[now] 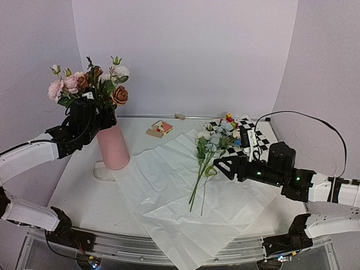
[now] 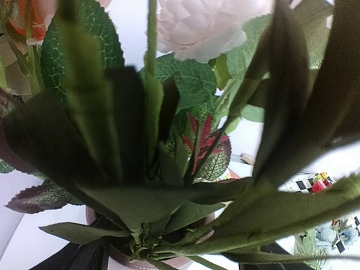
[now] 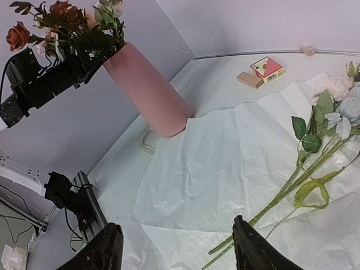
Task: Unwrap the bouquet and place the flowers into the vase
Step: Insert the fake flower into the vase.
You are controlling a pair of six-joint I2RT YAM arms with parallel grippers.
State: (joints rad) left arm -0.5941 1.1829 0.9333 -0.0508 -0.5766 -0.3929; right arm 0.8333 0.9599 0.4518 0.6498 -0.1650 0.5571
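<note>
- Right now, the loose flowers (image 1: 207,157) lie on the opened paper (image 1: 169,194), right of centre. Their heads are at the far end and their cut ends at the near end.
- Their long axis runs from near-left to far-right, close to straight away from me with a slight lean.
- A curled green leaf lies beside the stems partway along. It may drag with them when they're lifted.
- The right gripper (image 3: 175,233) hangs just to the right of the stems, about midway along them and above the paper. Its jaws are well apart and there is nothing between them.
- From that wrist view the stems sit ahead and to the right of the fingers, so I judge a short shift to the left in the scene would put the jaws across the stems.
- The vase (image 1: 114,147) stands upright at the left, at the left edge of the paper, with a bunch (image 1: 90,84) already in it.
- The left gripper (image 1: 93,119) is at the vase mouth around that bunch's stems. In its own view the jaws look wide apart and don't seem to pinch anything.
- The right arm is much the nearer to the loose flowers. The left is well apart from them.
- I'd watch the carry, because a grip at mid-stem leaves long ends that could catch the paper.
</note>
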